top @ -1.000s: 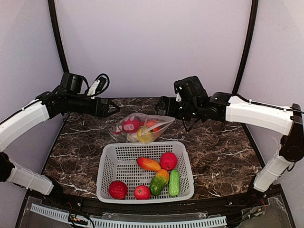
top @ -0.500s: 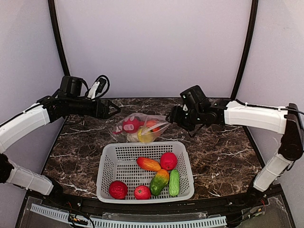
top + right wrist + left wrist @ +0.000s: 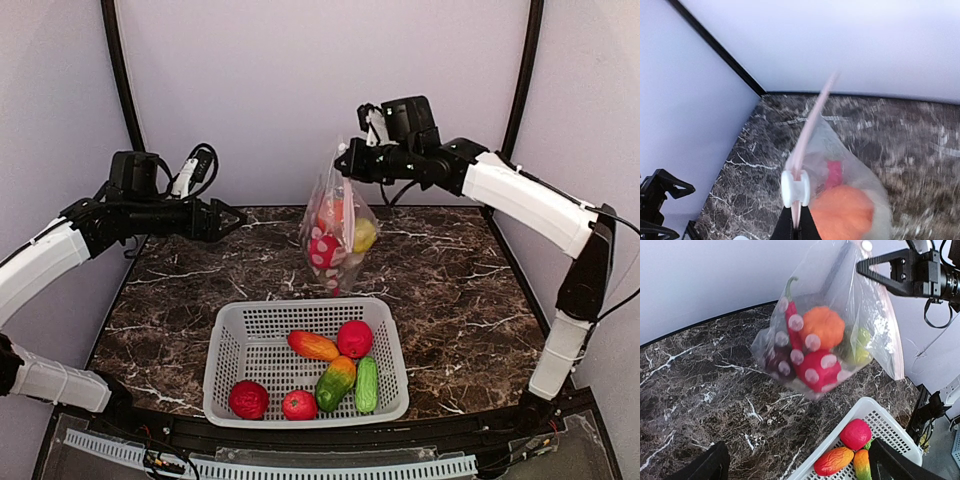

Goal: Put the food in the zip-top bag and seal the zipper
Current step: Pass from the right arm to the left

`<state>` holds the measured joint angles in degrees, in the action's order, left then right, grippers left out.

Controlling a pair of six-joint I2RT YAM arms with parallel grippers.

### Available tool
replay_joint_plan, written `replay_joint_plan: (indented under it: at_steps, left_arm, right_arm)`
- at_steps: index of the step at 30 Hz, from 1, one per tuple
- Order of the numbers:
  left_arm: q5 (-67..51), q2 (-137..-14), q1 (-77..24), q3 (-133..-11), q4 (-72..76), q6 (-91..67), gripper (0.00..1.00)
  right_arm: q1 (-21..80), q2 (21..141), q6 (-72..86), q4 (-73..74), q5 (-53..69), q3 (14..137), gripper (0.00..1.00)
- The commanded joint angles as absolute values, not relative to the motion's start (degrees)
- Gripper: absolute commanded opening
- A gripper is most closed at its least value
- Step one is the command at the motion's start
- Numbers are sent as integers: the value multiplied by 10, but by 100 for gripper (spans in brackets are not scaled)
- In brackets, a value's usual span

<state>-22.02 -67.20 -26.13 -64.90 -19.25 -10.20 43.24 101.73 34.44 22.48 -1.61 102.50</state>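
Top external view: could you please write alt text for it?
The right gripper holds a clear, dot-patterned plastic zip-top bag of red, orange and yellow toy food by its top edge, hanging over a dark marble table. The open left gripper hovers apart; six toy foods lie in a white slotted basket.

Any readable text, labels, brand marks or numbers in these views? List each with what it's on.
None can be read. The zip-top bag held up by the right pincer shows only plain round white dots and no lettering. The white basket and the toy food in it show no marks.
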Motion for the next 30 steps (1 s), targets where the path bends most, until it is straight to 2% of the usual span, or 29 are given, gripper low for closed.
replay_joint_plan:
  at_steps: [1,5,7,17,30]
  left_arm:
    - [-237,-657,-257,-684,-198,-96,97]
    - [-269,-651,-254,-688,-177,-89,98]
    - [-291,-649,-254,-689,-167,-81,98]
    - [-351,-678,-252,-697,-148,-46,100]
    - [-450,-772,-245,-739,-66,4,100]
  right_arm:
    - [423,1045,120,206,122,1162,0]
    - [423,1047,16,230,276,1195,0]
    - [424,1042,-8,244,306,1188,0]
    - [424,1044,-40,310,377,1111,0]
    - [447,1077,-47,322,430,1093,0]
